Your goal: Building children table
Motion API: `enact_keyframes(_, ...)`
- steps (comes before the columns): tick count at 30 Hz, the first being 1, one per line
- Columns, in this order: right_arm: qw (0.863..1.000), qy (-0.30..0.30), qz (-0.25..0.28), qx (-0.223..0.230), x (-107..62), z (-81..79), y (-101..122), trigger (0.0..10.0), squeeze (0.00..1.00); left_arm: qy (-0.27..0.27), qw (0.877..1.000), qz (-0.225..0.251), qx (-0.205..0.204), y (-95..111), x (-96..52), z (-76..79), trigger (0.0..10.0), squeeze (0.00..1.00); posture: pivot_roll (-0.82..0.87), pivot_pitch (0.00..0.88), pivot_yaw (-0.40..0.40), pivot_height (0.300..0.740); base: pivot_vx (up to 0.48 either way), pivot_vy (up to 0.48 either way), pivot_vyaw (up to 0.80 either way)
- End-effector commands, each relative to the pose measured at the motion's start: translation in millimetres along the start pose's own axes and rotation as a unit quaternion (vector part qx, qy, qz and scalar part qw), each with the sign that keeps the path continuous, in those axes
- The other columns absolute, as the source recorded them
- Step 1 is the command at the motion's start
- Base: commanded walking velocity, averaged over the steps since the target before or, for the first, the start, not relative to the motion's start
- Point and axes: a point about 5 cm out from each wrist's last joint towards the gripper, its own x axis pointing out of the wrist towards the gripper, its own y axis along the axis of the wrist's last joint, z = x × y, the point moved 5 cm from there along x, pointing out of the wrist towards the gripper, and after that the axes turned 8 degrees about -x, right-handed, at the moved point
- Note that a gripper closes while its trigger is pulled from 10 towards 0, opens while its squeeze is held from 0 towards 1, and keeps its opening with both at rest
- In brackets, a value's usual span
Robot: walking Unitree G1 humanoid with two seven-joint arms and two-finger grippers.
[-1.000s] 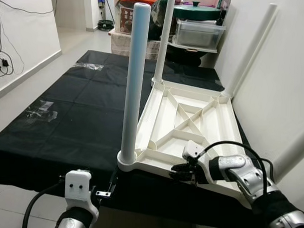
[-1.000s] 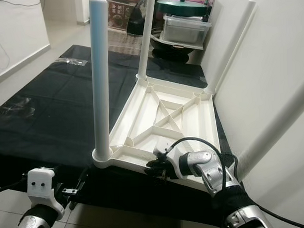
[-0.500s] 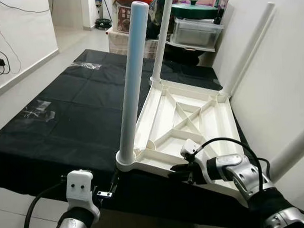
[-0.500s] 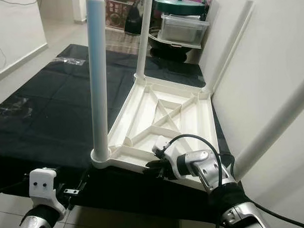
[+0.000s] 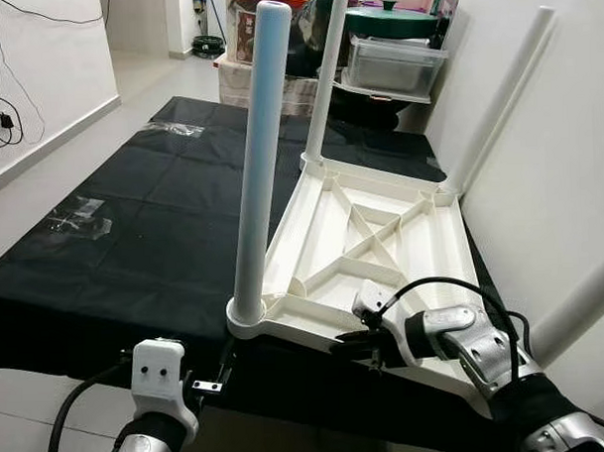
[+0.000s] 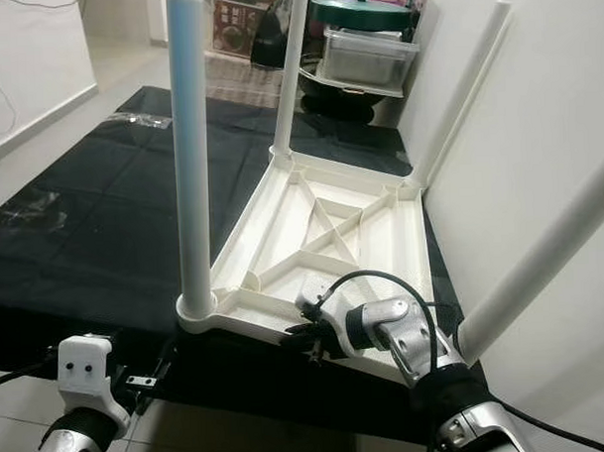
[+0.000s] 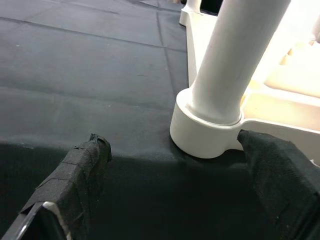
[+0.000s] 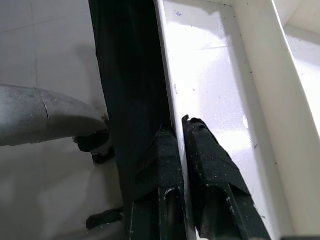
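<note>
A white table top (image 5: 434,243) lies upside down on a black cloth (image 5: 153,231), ribs facing up. White legs stand in its corners: near-left leg (image 5: 258,158), far-left leg (image 5: 327,76), far-right leg (image 5: 501,95), near-right leg (image 5: 578,306). My right gripper (image 5: 351,345) is shut on the table top's near rim (image 8: 172,85), one finger on each side of it. My left gripper (image 7: 172,145) is open, low at the cloth's front edge. Its fingers (image 7: 82,165) stand apart just in front of the near-left leg's socket (image 7: 207,135), not touching it.
A white wall (image 5: 548,178) runs close along the table top's right side. Plastic wrappers (image 5: 78,214) lie on the cloth at left. Storage boxes and a green pot lid (image 5: 394,24) stand at the back. Tiled floor lies below the front edge.
The table top's near end has slid slightly to the left, with my right gripper shut on its rim. The left gripper has stayed where it was.
</note>
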Motion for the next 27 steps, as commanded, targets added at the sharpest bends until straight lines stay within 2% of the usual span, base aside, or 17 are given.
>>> enact_keyframes(1,1.000,-0.004,0.015,-0.017,-2.2,0.9,7,0.0,0.00,0.010,1.000,-0.006,-0.014,-3,-0.2,-2.8,10.0,0.00,0.11,0.000,-0.171,0.740,0.000,0.000,0.00)
enact_keyframes(9,0.998,0.006,0.026,-0.063,-0.3,-0.6,15,0.0,0.00,0.010,1.000,0.007,-0.013,2,0.1,-3.8,10.0,0.00,0.12,0.000,-0.172,0.740,0.000,0.000,0.00)
enact_keyframes(21,0.996,0.017,0.036,-0.085,1.3,-3.2,20,0.0,0.00,0.011,1.000,0.008,-0.022,3,0.1,-4.6,10.0,0.00,0.13,0.000,-0.172,0.740,0.000,0.000,0.00)
enact_keyframes(27,0.992,0.034,0.045,-0.115,0.9,-9.9,24,0.0,0.00,0.009,1.000,0.009,-0.024,3,0.9,-3.6,10.0,0.00,0.12,0.000,-0.172,0.740,0.000,0.330,0.00)
